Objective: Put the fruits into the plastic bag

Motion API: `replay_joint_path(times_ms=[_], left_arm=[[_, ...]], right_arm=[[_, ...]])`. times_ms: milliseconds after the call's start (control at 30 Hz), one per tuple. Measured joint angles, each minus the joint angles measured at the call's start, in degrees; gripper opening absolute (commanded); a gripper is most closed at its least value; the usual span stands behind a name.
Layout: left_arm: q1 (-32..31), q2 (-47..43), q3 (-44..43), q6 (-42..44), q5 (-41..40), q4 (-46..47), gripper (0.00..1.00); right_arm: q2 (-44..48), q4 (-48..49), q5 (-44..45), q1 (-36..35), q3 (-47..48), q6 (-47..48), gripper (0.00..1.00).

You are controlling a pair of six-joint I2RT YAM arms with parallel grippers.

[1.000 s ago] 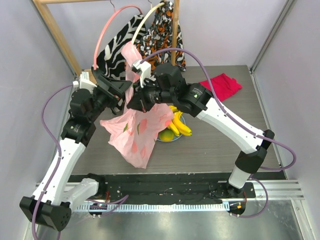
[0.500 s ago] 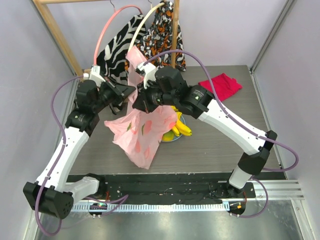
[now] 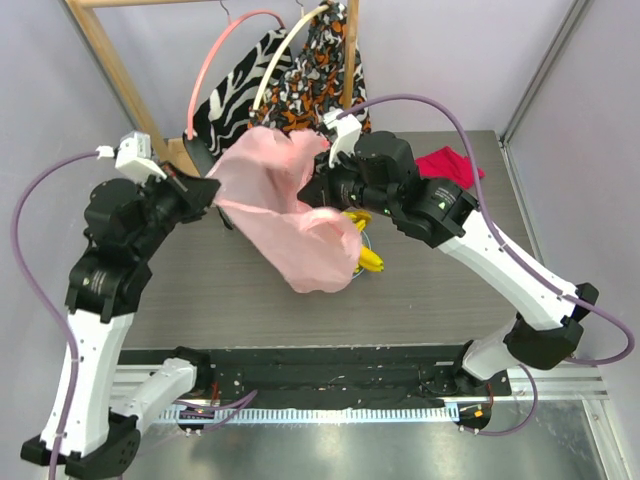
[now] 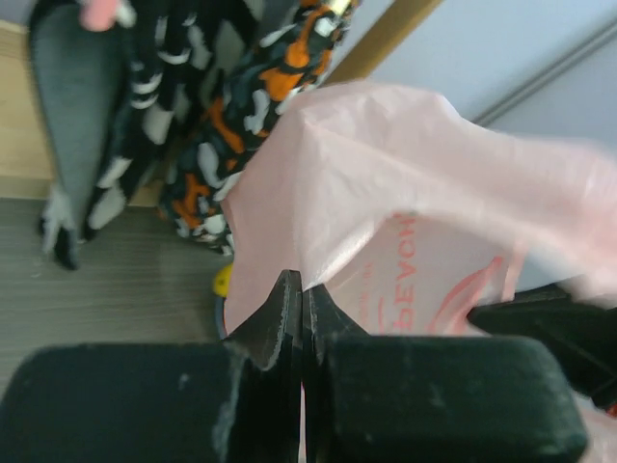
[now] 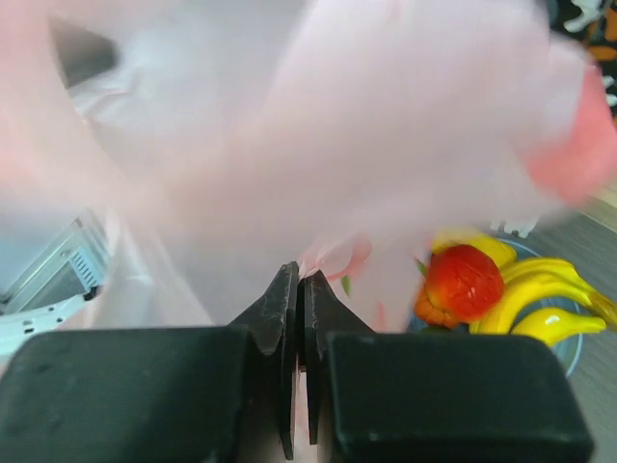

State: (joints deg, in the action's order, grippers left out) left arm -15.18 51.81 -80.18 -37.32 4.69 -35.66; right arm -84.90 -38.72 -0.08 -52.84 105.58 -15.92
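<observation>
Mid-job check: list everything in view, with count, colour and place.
plastic bag: one, pale pink, held aloft over the table
bananas: one bunch, yellow, on the plate
apple: one, red, beside the bananas
plate: one, blue, partly behind bag
cloth: one, red, far right of table
patterned garment: one, orange-and-black, hanging at back
striped garment: one, black-and-white, hanging beside it
left end effector: one, black, shut on bag
right end effector: one, black, shut on bag

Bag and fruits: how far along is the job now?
Done: the bag is lifted and spread in the air. In hand: left jaws and right jaws are each shut on its edge. Left: no fruit shows inside; the bananas and apple lie on the plate.
</observation>
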Motion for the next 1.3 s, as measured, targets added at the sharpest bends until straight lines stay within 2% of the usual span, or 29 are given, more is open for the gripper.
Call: replay_joint_path(times_ms=[200,333,433,733,800,833,900,933,1033,1067,1167,1300], left_arm=[[0.15,-6.12,-0.61,6.97,-7.93,-9.55,0.0],[0.2,-9.03,-2.38,8.9,-11.15,-14.36,0.0],[0.2,-8.92,-6.1,9.09,-13.27,-17.66,0.0],[0.2,-5.86,-19.8,9.29,-20.0,-27.58,0.01],[0.2,-6.25,-19.5,9.03,-21.35,-29.99,0.15],[0.2,-6.4,-18.78,8.98,-21.73,-31.1,0.44],[0.2,-6.62,-16.06,8.87,-21.9,-32.59,0.65],[0.2,-6.62,-14.47,8.59,-21.55,-33.14,0.83],[0.2,-5.75,-10.32,8.55,-20.06,-33.86,0.97],[0.2,-5.25,-9.42,8.85,-19.39,-33.83,0.99],[0.2,-4.2,-8.61,10.47,-16.7,-31.39,1.0],[0.2,-3.52,-8.61,13.97,-11.15,-23.37,1.0]], right_arm=[[-0.13,-0.76,0.52,2.25,-1.86,-0.79,0.08],[-1.38,-0.68,-2.27,2.71,-1.86,-0.79,0.04],[-4.0,-0.55,-4.55,2.71,-1.86,-0.79,0.01],[-14.43,-0.17,-7.69,2.71,-1.86,-0.76,0.01],[-14.99,-0.11,-7.87,2.71,-1.86,-0.72,0.01],[-15.02,-0.04,-8.02,2.71,-1.86,-0.7,0.01],[-15.54,-0.09,-8.72,2.73,-1.14,-0.37,0.01],[-16.11,0.13,-9.31,2.8,-0.44,-0.24,0.01],[-18.23,0.83,-11.1,3.15,1.62,0.28,0.01],[-19.17,1.11,-12.04,3.28,2.12,0.63,0.01],[-21.05,1.25,-13.68,3.58,2.36,1.31,0.01],[-22.88,0.96,-15.15,3.78,2.36,2.27,0.01]])
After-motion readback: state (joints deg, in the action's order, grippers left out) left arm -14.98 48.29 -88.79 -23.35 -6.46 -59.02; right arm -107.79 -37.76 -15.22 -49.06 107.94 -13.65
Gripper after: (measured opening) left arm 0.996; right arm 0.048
